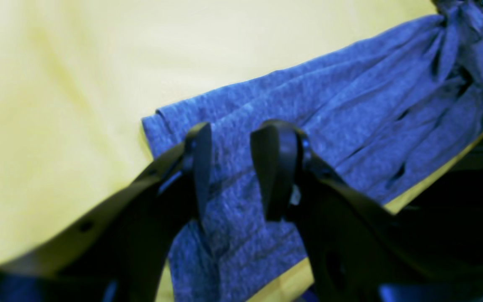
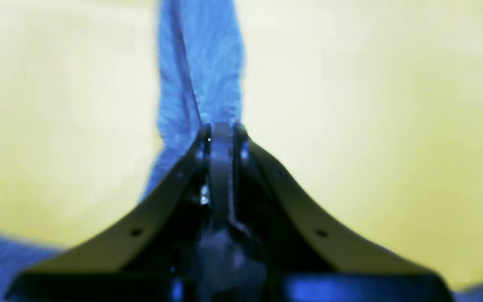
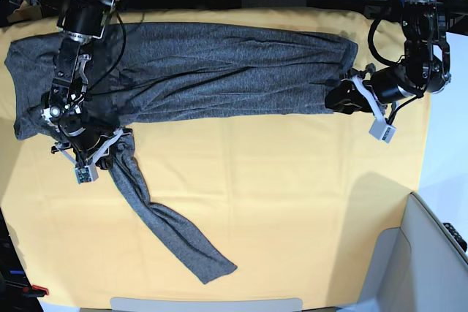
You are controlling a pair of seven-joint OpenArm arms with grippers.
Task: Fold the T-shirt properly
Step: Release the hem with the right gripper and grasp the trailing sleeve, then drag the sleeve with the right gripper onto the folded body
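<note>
The T-shirt (image 3: 219, 71) lies stretched across the far side of the yellow-orange cloth (image 3: 292, 202), one sleeve (image 3: 164, 228) trailing near-left. The right gripper (image 2: 220, 128) is clamped on that sleeve; the left gripper (image 1: 231, 167) hovers, jaws apart (over the hem). The thin knit could slip free or bunch when pulled.

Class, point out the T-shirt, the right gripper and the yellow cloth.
T-shirt (image 3: 219, 71), base view, middle of the body.
Right gripper (image 2: 221, 128), right wrist view, between the fingertips pinching fabric.
Yellow cloth (image 3: 292, 195), base view, bare middle area.
</note>
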